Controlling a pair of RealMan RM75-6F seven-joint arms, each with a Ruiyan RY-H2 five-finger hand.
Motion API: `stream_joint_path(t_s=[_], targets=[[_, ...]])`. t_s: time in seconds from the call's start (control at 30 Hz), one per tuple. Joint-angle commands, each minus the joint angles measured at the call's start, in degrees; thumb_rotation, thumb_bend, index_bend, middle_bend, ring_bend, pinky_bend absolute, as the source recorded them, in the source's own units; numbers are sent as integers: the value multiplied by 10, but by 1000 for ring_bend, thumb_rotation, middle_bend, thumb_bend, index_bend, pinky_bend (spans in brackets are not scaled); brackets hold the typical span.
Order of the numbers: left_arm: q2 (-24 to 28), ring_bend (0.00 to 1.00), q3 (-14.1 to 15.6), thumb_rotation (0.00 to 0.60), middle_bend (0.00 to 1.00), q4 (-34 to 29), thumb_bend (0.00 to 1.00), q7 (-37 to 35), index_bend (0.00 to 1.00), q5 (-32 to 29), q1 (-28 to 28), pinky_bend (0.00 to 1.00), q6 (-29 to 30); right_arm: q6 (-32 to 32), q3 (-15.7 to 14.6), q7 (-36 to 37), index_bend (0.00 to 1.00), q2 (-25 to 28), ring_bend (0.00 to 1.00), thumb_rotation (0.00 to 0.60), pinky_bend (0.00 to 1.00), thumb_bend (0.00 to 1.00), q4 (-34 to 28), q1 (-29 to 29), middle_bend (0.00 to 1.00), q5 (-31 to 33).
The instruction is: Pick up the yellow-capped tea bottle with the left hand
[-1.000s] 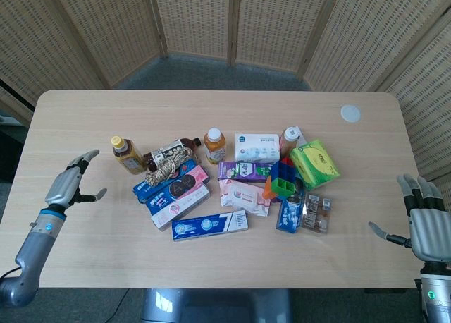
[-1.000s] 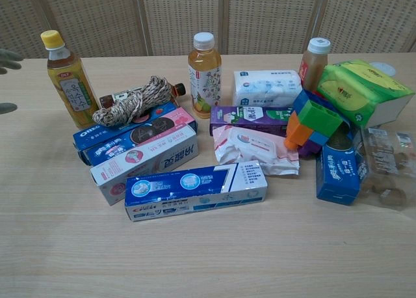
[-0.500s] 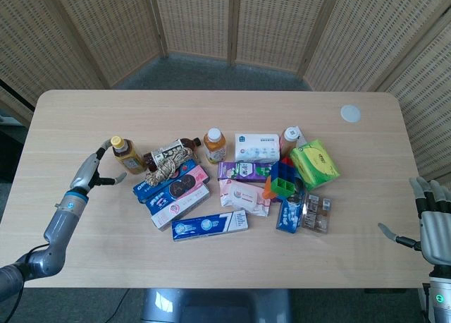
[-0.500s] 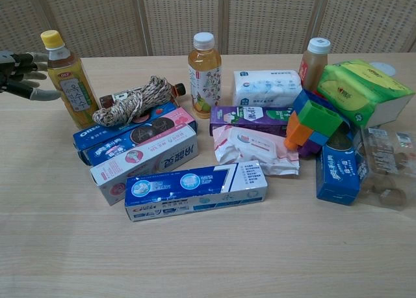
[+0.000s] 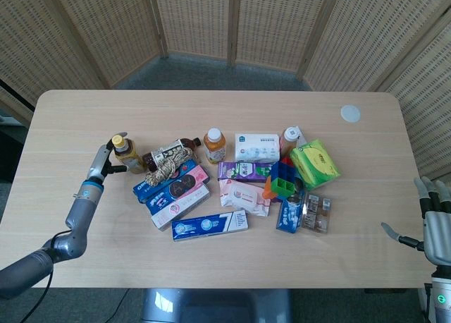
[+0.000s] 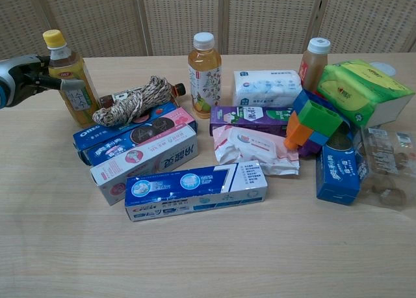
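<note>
The yellow-capped tea bottle (image 5: pixel 127 156) (image 6: pixel 71 80) stands upright at the left end of the clutter, amber with a yellow label. My left hand (image 5: pixel 105 161) (image 6: pixel 25 77) is against its left side. The thumb (image 6: pixel 67 84) lies across the front of the label, and a finger (image 5: pixel 117 136) curls behind the neck, so the hand holds the bottle where it stands on the table (image 5: pixel 211 111). My right hand (image 5: pixel 436 228) hovers at the table's lower right edge with fingers spread and nothing in them; the chest view does not show it.
Just right of the bottle lie a dark bottle wrapped in a rope bundle (image 6: pixel 133 99), an Oreo box (image 6: pixel 133 136) and toothpaste boxes (image 6: pixel 195 189). A white-capped juice bottle (image 6: pixel 204 73), tissue packs (image 6: pixel 266 86), coloured blocks (image 6: pixel 312 119) and a green pack (image 6: pixel 361 90) fill the middle.
My left hand has moved right from open space at the table's left side to the tea bottle and closed around it. The bottle has shifted slightly. The right hand has stayed at about the same height.
</note>
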Motion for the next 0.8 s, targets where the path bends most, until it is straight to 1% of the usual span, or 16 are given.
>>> stream_joint_path(t_s=[0.03,0.1,0.17,0.27,0.37,0.5,0.57,0.73,0.8], targets=[[-16,614,-3,600,603,16,380,-7,571,7,0,407,19,-2,0,2,0,0,0,314,0,32,1,1,0,1],[-17,700,-6,600,724,17,405,-11,637,3,3,502,23,-5,1,3,0,-1,0,312,0,31,3,2,0,2],[-15,778,-13,600,808,11,423,-16,663,-5,9,587,28,-9,1,6,0,-3,0,312,0,30,6,4,0,2],[-2,828,-23,600,859,-12,426,-23,676,-15,20,641,39,-13,1,8,0,-6,0,311,0,30,10,7,0,1],[27,848,-24,600,882,-47,424,-16,677,-12,33,666,48,-17,2,11,0,-8,0,311,0,30,14,9,0,0],[78,851,-27,600,884,-121,424,-2,672,-11,55,675,65,-24,2,14,0,-11,0,312,0,30,17,15,0,-4],[111,851,-30,600,884,-168,425,10,671,-12,68,676,77,-27,2,15,0,-13,0,311,0,31,18,17,0,-6],[189,851,-48,600,883,-280,425,31,667,-16,98,676,117,-31,1,20,0,-20,0,314,0,31,22,22,0,-11],[214,853,-55,600,883,-315,424,36,666,-15,107,676,130,-32,0,22,0,-23,0,314,0,30,24,23,0,-12]])
